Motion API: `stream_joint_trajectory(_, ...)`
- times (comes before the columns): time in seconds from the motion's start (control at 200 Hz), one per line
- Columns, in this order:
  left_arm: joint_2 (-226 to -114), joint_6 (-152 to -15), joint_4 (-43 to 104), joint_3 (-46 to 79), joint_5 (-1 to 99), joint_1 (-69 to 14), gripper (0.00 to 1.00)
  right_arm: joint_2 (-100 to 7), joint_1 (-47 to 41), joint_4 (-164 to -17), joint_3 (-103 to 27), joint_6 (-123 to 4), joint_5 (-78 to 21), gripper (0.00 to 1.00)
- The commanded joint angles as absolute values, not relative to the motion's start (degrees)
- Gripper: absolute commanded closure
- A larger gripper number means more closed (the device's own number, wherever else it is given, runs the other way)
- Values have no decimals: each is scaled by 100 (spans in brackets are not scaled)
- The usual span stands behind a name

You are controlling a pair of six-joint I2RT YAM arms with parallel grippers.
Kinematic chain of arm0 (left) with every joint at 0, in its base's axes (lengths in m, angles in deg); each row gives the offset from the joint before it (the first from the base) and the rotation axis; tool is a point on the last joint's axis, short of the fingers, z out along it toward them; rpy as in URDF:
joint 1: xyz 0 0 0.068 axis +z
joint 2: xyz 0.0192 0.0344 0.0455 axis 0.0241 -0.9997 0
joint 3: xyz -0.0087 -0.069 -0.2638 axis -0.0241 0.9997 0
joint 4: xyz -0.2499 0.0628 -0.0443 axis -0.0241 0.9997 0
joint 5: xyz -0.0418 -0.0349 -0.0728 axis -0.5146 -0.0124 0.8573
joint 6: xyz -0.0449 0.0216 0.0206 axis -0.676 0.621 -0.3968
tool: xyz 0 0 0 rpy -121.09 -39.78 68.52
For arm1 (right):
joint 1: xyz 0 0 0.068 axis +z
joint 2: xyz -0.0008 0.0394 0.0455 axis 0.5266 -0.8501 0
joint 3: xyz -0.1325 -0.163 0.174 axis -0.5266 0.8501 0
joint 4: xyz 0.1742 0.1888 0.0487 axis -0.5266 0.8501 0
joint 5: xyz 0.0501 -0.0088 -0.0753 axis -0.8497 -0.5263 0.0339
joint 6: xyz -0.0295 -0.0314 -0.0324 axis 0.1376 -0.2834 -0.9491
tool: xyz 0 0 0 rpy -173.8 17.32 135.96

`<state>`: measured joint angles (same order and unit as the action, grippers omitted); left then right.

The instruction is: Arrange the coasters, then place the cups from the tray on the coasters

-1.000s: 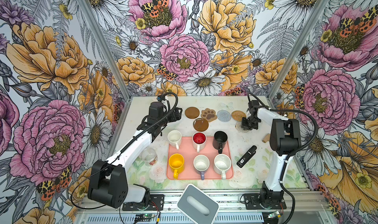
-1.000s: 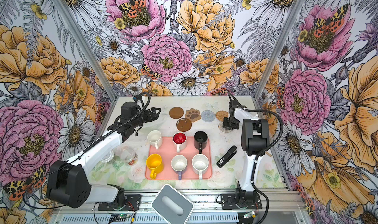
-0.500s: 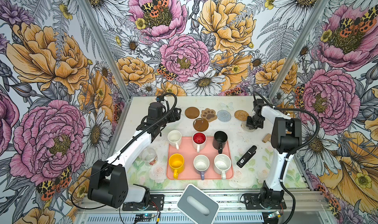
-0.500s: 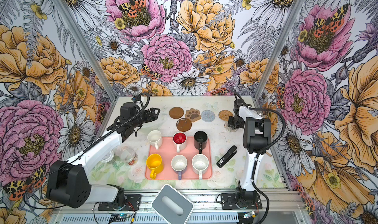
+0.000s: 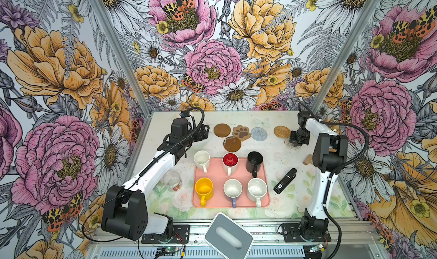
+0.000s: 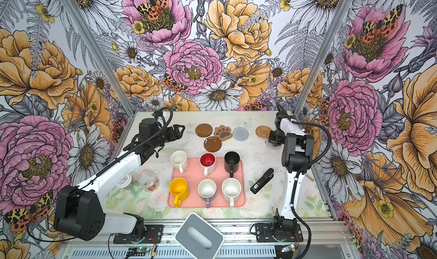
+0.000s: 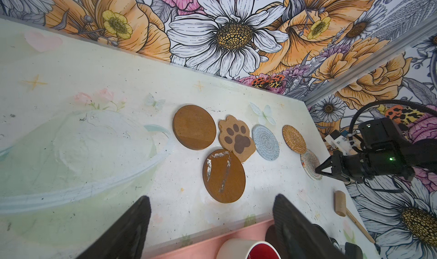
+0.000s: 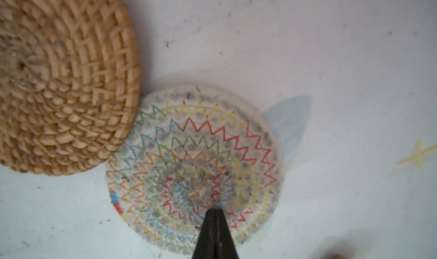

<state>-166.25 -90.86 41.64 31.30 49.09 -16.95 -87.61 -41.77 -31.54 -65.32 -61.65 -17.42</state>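
Six handled ceramic mugs (image 5: 233, 189) stand on a salmon-pink low-rimmed tray (image 5: 216, 178); cream-white mug (image 5: 201, 159) at its far-left corner, possibly overhanging the rim. Right gripper (image 8: 214, 210), tips pressed together, touches pale round coaster with coloured zigzag stitching (image 8: 194, 165), whose edge meets tan rattan round coaster (image 8: 59, 80). Left gripper (image 7: 210, 222), jaws spread wide, holding nothing, hovers near scratched brown disc coaster (image 7: 224, 175). Plain brown disc (image 7: 194, 127), tan paw-print mat (image 7: 237, 137), grey-blue woven round (image 7: 266, 142) lie in a row beyond it.
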Motion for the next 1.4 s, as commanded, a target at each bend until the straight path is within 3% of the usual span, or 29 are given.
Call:
stream_joint_trajectory(0.0, -16479, -9188, 4000, 3200, 4900, -1654, 17, -9064, -4232, -3290, -6832, -6131, -1599, 100)
stream_joint_trajectory(0.39, -16404, -9178, 3991, 3209, 4894, -1683, 17, -8549, -4180, -3281, -7269, -5954, -2097, 100)
stream_joint_trajectory(0.906, -16610, -9170, 3974, 3064, 4889, -1689, 17, -10246, -3722, -3254, -9444, -5472, -2915, 100)
stream_joint_trajectory(1.126, -16770, -9170, 3974, 2973, 4912, -1696, 17, -10511, -3691, -3237, -9502, -5250, -2714, 100)
stream_joint_trajectory(1.396, -17027, -9162, 4020, 2813, 4986, -1694, 17, -10782, -3499, -3112, -9430, -5260, -3215, 100)
